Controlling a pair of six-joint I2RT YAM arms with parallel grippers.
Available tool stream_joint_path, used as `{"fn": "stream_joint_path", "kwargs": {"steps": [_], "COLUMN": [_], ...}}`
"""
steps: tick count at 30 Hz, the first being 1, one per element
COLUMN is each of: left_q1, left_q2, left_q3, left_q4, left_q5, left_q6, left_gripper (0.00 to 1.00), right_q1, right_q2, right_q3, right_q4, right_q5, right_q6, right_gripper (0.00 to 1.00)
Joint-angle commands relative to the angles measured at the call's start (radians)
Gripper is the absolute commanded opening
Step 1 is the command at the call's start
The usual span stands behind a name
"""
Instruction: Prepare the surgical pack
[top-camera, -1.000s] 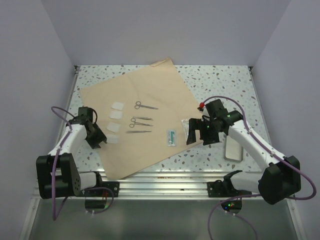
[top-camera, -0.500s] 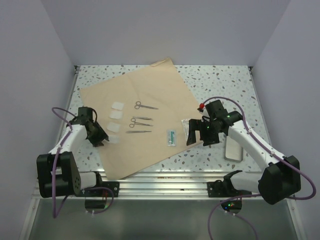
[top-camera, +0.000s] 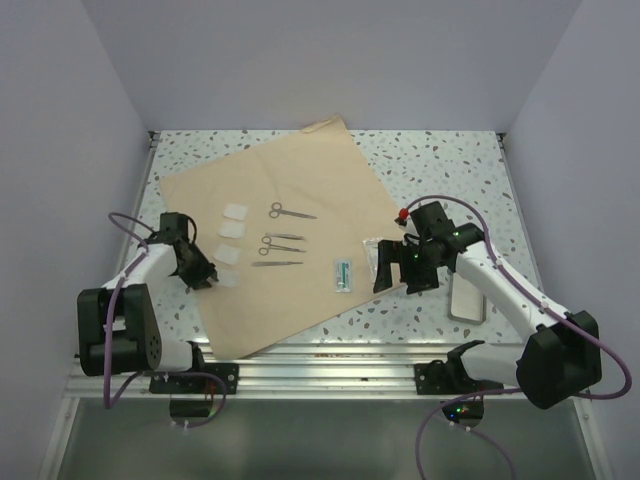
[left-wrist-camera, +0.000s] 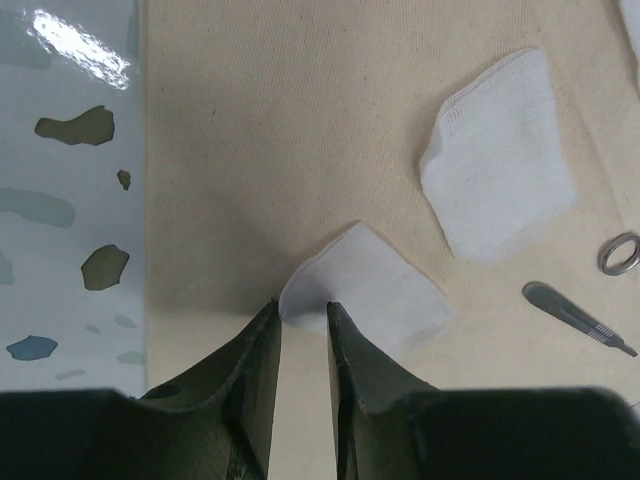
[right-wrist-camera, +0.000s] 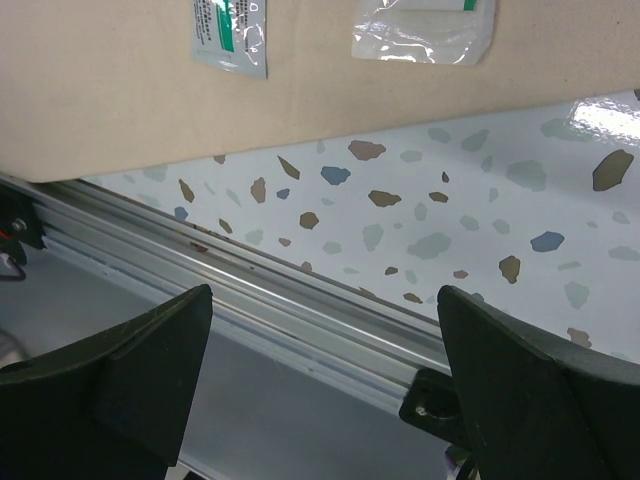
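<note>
Since a second ago our left arm has swung its elbow a little and carried the left gripper closer to the nearest gauze square. Our right arm has barely shifted.

We see the surgical pack still as an open tan sheet, spread flat and turned like a diamond. One corner reaches the far edge of the bench, one points to the left edge, one touches the near edge and one lies towards the right side.

In the left wrist view the left gripper has its jaws drawn nearly together, with a narrow slit left between them. A corner of that gauze square sits at the mouth of the slit. We cannot tell whether the pads touch it. A second gauze square lies just beyond, apart from the first.

Towards the middle of the sheet lie the scissors, the forceps and a slim steel handle, one behind the other and not touching.

Our right gripper hangs by the sheet's right corner with its jaws spread wide and nothing between them. The right wrist view shows the right gripper looking over the speckled bench to the rail at the near edge. Past it, on the sheet, rest a green-printed packet and a clear pouch, side by side. A small metal tray lies near the right edge, beside the right arm.
</note>
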Motion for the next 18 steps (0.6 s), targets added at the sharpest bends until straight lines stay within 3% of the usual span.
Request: {"fn": "stream_joint_path", "kwargs": {"steps": [1, 11, 18], "left_q1": [0.005, 0.004, 0.005], "left_q2": [0.017, 0.030, -0.094], "left_q3": [0.025, 0.051, 0.125], "left_q4": [0.063, 0.046, -0.058], "left_q5": [-0.008, -0.014, 0.021], "left_q6": [0.002, 0.022, 0.060], "left_gripper": [0.28, 0.00, 0.00], "right_q1": [0.001, 0.000, 0.000], "right_q2": [-0.009, 0.004, 0.014], "right_q3": [-0.009, -0.013, 0.001], "right_q4": [0.019, 0.023, 0.022], "right_q5": [-0.027, -0.030, -0.032], "right_q6": [-0.002, 0.001, -0.001], "right_gripper": [0.99, 0.99, 0.99]}}
